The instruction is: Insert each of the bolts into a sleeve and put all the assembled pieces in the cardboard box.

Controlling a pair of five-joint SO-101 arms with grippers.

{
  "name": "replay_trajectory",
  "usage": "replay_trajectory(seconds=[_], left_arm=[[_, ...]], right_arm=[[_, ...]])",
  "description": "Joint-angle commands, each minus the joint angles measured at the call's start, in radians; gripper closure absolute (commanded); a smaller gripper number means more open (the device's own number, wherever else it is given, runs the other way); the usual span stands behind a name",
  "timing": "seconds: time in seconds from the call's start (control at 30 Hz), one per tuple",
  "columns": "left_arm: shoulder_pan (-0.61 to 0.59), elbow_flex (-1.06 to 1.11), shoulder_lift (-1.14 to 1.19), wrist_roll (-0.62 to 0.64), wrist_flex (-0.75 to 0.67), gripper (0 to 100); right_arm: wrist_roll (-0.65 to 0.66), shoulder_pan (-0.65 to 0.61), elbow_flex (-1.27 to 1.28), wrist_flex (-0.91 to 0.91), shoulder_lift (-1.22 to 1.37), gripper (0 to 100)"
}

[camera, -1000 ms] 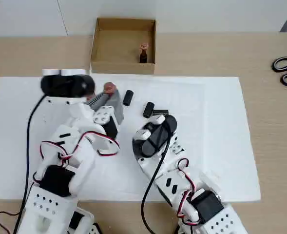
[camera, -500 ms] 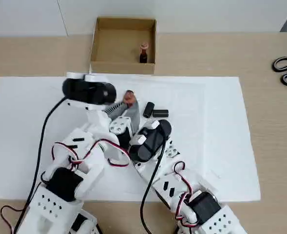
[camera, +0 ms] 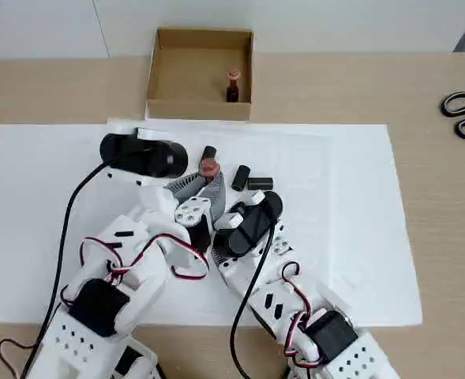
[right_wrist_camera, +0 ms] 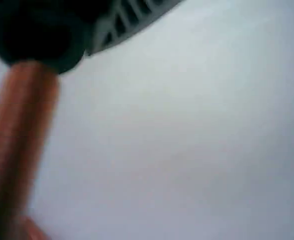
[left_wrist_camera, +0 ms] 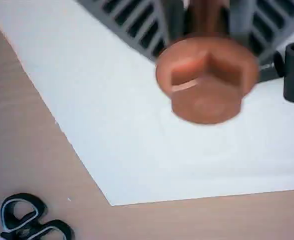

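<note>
The left end effector is clamped on a reddish bolt, which hangs above the white sheet. Near the right end effector, whose grip cannot be told, the bolt's threaded shank meets a black sleeve. Loose sleeves lie just beyond. One assembled piece stands in the cardboard box.

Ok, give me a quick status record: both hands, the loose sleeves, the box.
left hand: shut on a bolt, head up, over the paper
right hand: shut on a black sleeve, with the bolt's threaded shaft at its mouth
insertion depth: cannot tell
loose sleeves: three on the paper, just beyond the hands
cardboard box: one assembled piece inside
scissors: on the table, off the paper
</note>
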Motion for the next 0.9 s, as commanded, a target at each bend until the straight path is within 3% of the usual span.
replay_trajectory(seconds=[0.0,0.6,0.87], left_arm=[[0.008,-0.007,-0.026,0.006,0.003,100],[0.023,-0.005,-0.023,0.008,0.046,100],[0.02,0.07,-0.028,0.006,-0.021,100]], right_arm=[[-0.008,0.001,-0.008,-0.022,-0.013,99.5],[-0.008,0.001,-0.008,-0.022,-0.013,99.5],[-0.008,0.001,-0.008,-0.022,-0.013,99.5]])
